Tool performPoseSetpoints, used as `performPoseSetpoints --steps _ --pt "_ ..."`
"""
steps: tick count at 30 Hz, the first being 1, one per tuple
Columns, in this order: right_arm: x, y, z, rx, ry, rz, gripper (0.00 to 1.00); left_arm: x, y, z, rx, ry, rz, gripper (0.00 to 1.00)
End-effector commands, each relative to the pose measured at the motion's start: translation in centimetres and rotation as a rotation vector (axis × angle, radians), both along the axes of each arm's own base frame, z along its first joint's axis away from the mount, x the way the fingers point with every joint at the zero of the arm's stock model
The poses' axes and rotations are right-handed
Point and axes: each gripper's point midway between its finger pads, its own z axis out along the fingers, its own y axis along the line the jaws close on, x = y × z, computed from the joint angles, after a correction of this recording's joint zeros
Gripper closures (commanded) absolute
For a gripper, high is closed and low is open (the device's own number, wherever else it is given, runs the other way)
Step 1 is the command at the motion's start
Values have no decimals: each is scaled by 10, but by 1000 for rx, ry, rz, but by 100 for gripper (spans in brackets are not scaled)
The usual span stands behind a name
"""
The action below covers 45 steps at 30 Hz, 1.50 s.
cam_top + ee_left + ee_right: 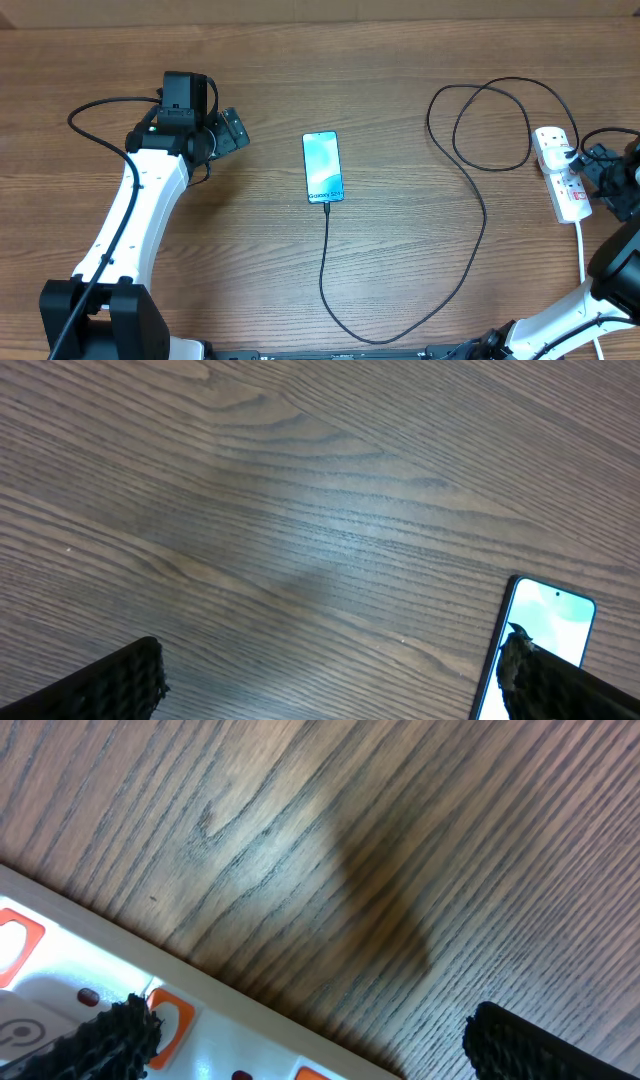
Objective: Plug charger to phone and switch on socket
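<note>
The wood table [400, 70] was mostly left bare, so everything could be spotted easily.

Biggest by reach was the charger [324, 250]. It was looped up near the table's far right corner, swept down toward the near edge, then run back up to the phone's near end. It looked to be plugged in there already, though the plug tip was too small for that to be confirmed. It'd be expected to handle as light, floppy and a bit springy, so it would best be pinched right behind the tip, never mid-loop.

The socket [562, 180] was laid along the table's right edge, with its white cord trailed toward the near edge. It was judged to be rigid plastic, light enough to get shoved around. A straight-down press on a red switch [172, 1015] was reckoned safer than a sideways poke.

The phone [322, 166] was laid flat, screen up, around the middle of the table. Slim, slick glass like that was judged awkward to lift, so it would best be steadied by its long edges, not the screen.

The left gripper [232, 130] was parked to the left of the phone, jaws spread wide, nothing held. The right gripper [592, 165] was hung just beside the socket, also spread wide and empty, with one fingertip seen over the switch row in the wrist view.
</note>
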Motion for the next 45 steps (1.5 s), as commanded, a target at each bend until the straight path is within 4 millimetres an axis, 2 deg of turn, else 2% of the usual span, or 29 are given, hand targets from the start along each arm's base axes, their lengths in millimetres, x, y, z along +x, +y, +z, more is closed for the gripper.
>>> performPoseSetpoints --steps 1,45 --pt "4 23 -12 96 -3 49 0 1 4 5 26 -14 -5 0" --pt "-3 29 -14 120 28 43 0 1 4 5 26 -14 -5 0"
